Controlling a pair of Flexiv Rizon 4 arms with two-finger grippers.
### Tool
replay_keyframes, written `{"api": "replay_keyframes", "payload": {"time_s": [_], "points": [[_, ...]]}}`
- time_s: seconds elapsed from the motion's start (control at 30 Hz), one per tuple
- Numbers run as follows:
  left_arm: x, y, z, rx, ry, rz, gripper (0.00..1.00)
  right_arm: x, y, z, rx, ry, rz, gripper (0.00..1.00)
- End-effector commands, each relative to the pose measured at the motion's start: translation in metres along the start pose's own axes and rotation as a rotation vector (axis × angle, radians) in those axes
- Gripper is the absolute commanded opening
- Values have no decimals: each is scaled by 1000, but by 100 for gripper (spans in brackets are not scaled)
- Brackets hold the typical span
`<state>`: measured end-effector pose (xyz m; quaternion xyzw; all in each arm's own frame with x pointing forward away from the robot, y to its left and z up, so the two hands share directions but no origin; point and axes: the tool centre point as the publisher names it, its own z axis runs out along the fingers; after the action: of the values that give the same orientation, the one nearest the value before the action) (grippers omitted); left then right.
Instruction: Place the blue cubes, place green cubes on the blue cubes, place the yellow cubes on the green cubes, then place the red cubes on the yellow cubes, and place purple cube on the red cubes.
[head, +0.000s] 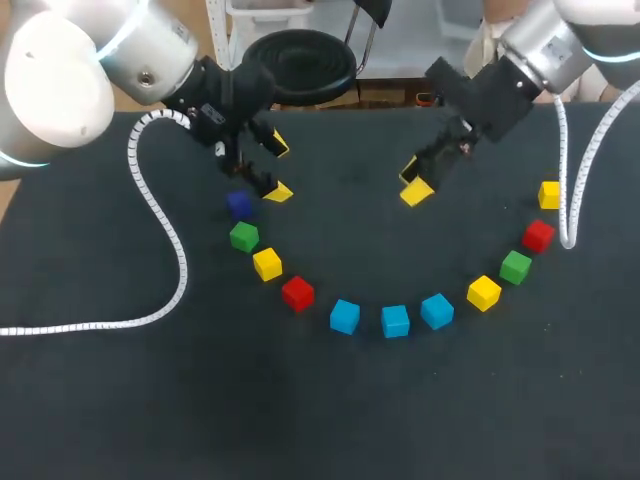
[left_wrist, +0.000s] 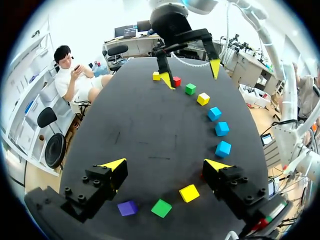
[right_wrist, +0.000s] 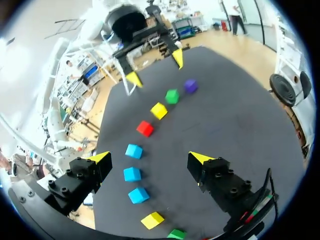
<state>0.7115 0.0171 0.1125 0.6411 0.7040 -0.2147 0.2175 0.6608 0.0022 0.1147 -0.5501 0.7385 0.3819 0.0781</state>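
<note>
Dark tabletop (head: 330, 400), evenly lit.
Matte black covering, slightly mottled, dotted with faint pale specks toward the front right corner.

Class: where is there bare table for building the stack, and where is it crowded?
Bare: inside the arc, between the left gripper and right gripper, and the strip nearer than the blue cubes. Crowded: the arc of cubes itself.

Coloured cubes (head: 395, 321), unstacked, curved row
</note>
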Motion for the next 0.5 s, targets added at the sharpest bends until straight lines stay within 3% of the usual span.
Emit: {"api": "replay_keyframes", "payload": {"time_s": [0.03,0.3,0.5], "points": [[-1,2,0,3,4,-1,100,-9,9,23,-10,137,-10,100],[-1,2,0,3,4,-1,100,4,50,55,14,222,-125,100],[-1,2,0,3,4,-1,100,27,69,68,61,273,-168,100]]}}
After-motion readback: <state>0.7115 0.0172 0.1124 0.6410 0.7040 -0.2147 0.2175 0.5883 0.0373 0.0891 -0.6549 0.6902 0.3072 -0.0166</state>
